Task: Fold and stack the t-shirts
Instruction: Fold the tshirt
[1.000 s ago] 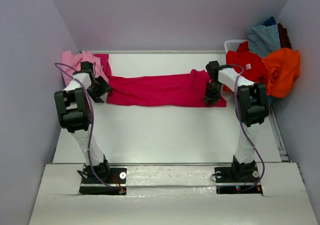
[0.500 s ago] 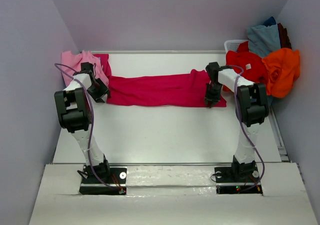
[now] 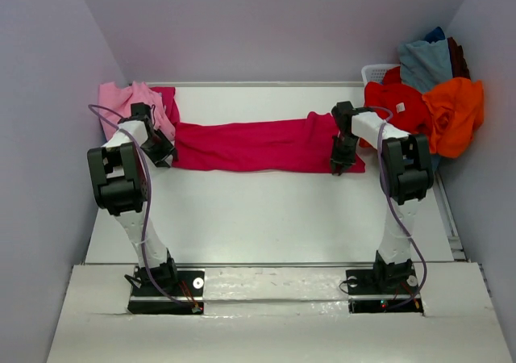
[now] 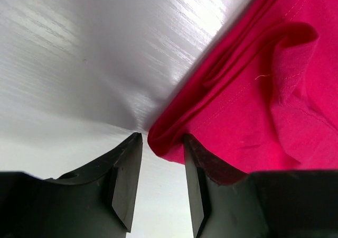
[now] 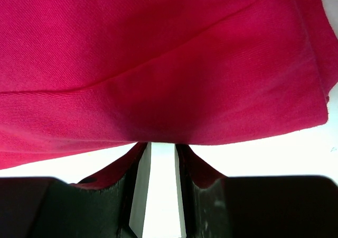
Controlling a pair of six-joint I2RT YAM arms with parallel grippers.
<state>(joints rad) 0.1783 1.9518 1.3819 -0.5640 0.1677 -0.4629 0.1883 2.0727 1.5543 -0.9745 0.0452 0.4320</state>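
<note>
Both ends of the crimson tee [image 3: 258,145], laid long across the table [image 3: 266,218], should be gripped evenly before lifting: the right fingers [image 5: 113,195] are pinched narrow on its hem, while the left fingers [image 4: 124,180], half apart around a folded corner, must be closed.

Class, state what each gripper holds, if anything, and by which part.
Right gripper appears to pinch the crimson t-shirt by its near edge. Left gripper straddles its folded corner, jaws not yet clamped.
</note>
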